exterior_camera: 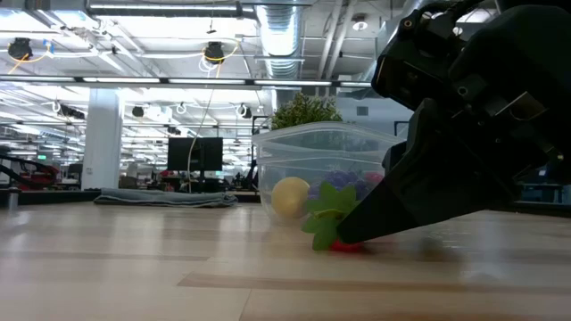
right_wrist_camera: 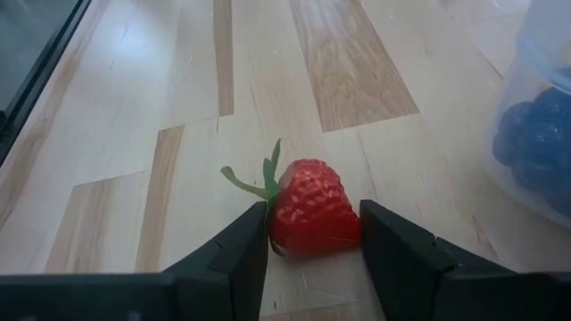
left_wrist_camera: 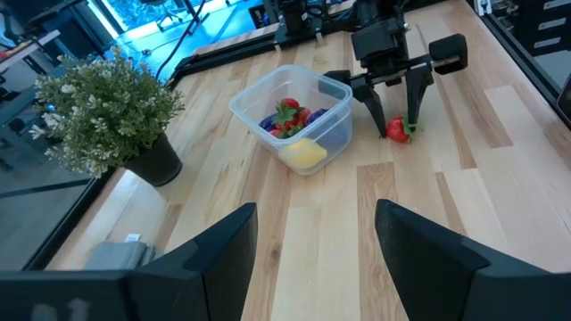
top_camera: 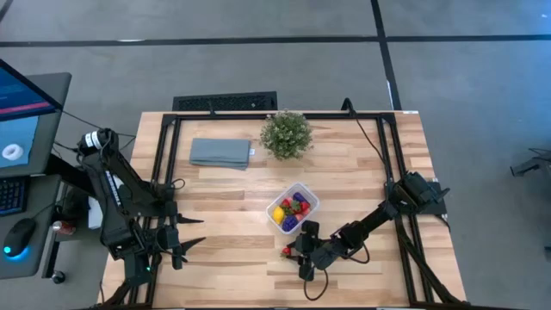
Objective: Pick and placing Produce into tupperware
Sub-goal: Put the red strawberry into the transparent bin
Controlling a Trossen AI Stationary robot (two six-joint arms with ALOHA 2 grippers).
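A red toy strawberry (right_wrist_camera: 308,207) with a green leafy cap lies on the wooden table just in front of the tupperware (top_camera: 306,191), a small clear box. The box holds a yellow piece (left_wrist_camera: 304,153), red strawberries (left_wrist_camera: 287,113) and purple pieces (top_camera: 289,222). My right gripper (right_wrist_camera: 312,223) reaches in from the table's right, near the front edge, and is shut on the strawberry (top_camera: 287,251). My left gripper (top_camera: 191,232) waits open at the table's left side, with nothing between its fingers. My right gripper pinches the strawberry's two red sides (right_wrist_camera: 343,218) between its two fingers. The fingers (left_wrist_camera: 373,105) slant down from the table's right side. The strawberry rests on the table top (exterior_camera: 343,244), its green cap (right_wrist_camera: 266,174) pointing away from the gripper.
A bushy potted plant (top_camera: 286,133) stands at the far middle, with a folded grey-blue cloth (top_camera: 220,152) to its left. Black frame rails (top_camera: 164,155) run along the table's left, right and far sides. Bare wood lies between the two grippers.
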